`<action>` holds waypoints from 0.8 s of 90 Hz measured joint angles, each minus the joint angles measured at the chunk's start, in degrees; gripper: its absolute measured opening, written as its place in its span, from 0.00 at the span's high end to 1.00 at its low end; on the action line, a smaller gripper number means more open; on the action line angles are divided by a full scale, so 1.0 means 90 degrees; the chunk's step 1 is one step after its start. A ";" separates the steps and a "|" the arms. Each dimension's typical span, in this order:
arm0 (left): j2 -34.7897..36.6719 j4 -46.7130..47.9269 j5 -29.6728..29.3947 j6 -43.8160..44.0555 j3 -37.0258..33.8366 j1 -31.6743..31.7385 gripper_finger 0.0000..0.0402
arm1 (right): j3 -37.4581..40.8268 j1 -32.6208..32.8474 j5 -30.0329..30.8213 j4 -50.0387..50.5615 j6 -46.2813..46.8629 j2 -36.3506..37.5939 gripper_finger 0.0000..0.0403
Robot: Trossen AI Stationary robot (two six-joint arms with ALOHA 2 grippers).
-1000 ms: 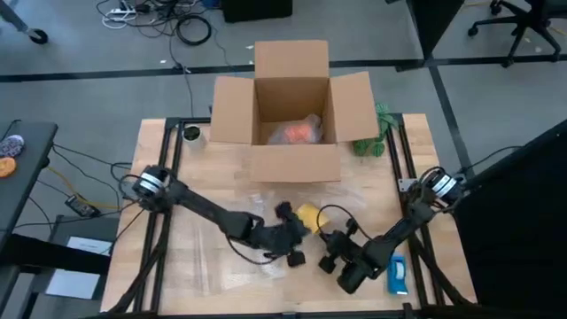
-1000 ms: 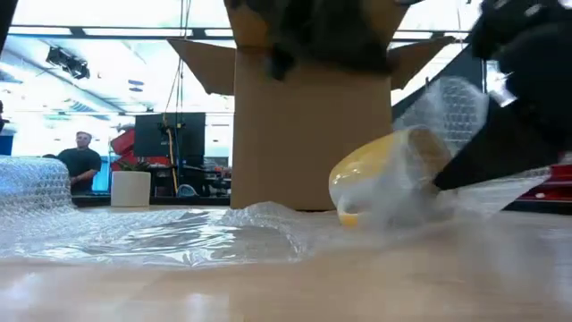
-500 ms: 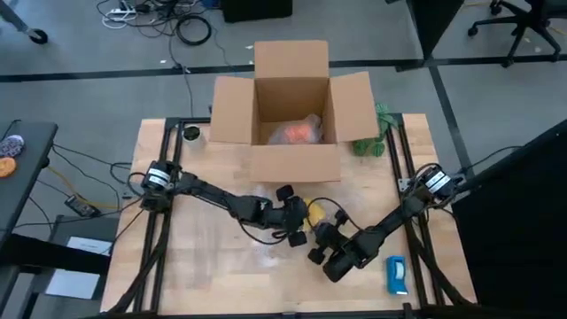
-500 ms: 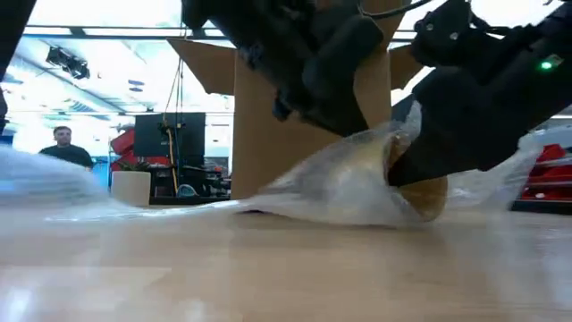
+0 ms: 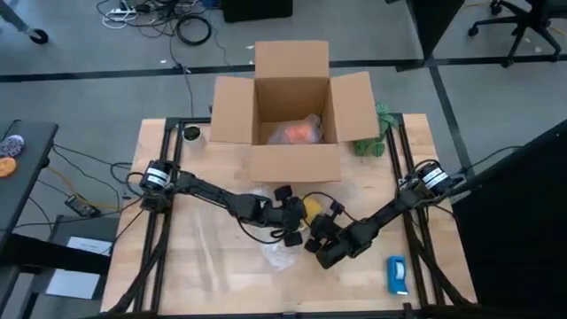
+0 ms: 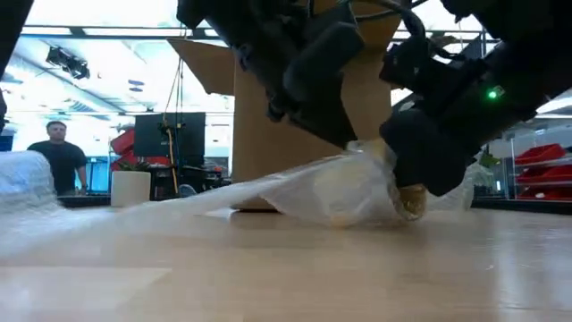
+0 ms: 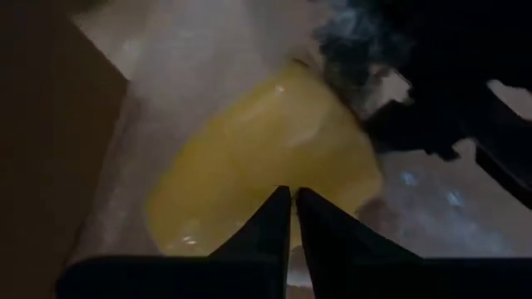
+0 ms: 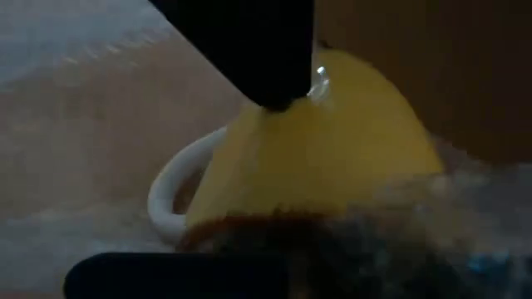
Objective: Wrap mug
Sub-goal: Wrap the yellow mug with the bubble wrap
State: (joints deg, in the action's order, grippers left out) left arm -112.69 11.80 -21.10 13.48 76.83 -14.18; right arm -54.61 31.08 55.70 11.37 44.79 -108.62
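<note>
A yellow mug (image 5: 311,209) with a white handle (image 8: 169,196) lies on the table in front of the box, under clear bubble wrap (image 6: 268,186). My left gripper (image 7: 293,196) is shut, its tips against the mug. My right gripper (image 5: 322,236) sits just to the mug's near right, shut on the wrap. The wrap's left part trails flat on the table. My left gripper presses its shut fingertips (image 8: 276,93) on the mug's rounded side (image 7: 274,170), coming from the table's left, slanting down. The mug stays on the table. My right gripper holds the bubble wrap (image 8: 465,208) beside the mug's near right. Its own body hides the exact place of hold. The sheet runs from it over the mug (image 6: 357,183).
An open cardboard box (image 5: 291,97) stands at the far middle with an orange wrapped thing (image 5: 299,133) inside. A green object (image 5: 378,133) is to its right, and a blue-and-white object (image 5: 396,275) lies near the front right. A person (image 6: 56,154) stands in the room behind.
My right gripper has gone toward the table's left and far side, up to the mug, drawing the bubble wrap over it. My left gripper has gone right and far onto the mug. The mug, partly bare before, now lies covered by the sheet.
</note>
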 joint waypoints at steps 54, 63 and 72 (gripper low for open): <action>-0.0033 -0.0157 -0.0058 -0.1140 0.0430 0.0611 0.97 | 0.0005 0.0120 -0.0426 0.0002 0.0207 0.0000 1.00; -0.0023 -0.1165 0.0113 -0.1118 -0.0074 0.0704 0.97 | 0.0005 0.0179 -0.0435 0.0024 0.0180 0.0036 1.00; -0.0021 -0.2754 0.0290 -0.1046 -0.0803 0.0712 0.97 | 0.0005 0.0262 -0.0340 0.0070 0.0200 0.0138 1.00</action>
State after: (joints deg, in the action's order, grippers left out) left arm -112.88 -12.99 -18.49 4.06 69.61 -7.77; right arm -54.57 33.44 52.65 12.00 46.59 -107.38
